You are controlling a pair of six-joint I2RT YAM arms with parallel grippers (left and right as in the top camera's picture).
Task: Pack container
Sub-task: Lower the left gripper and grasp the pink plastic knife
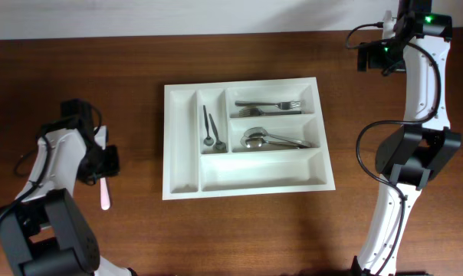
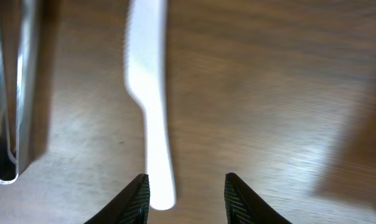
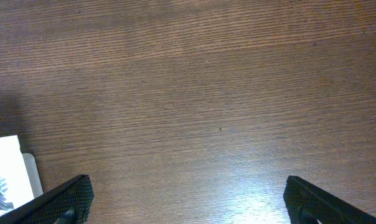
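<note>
The white container [image 1: 182,138] sits mid-table; its corner shows in the right wrist view [image 3: 7,163]. It holds two forks [image 1: 268,107], spoons [image 1: 266,139] and small dark spoons [image 1: 209,129]. A white plastic knife [image 1: 104,195] lies on the table at the left; in the left wrist view [image 2: 152,106] its handle end lies between the fingers, next to the left one. My left gripper [image 2: 187,193] is open over it, not closed on it. My right gripper [image 3: 188,199] is wide open and empty above bare table at the far right.
A shiny metal object [image 2: 14,93] lies at the left edge of the left wrist view, beside the knife. The left arm's body [image 1: 55,192] stands near the front left edge, the right arm's [image 1: 408,153] at the right.
</note>
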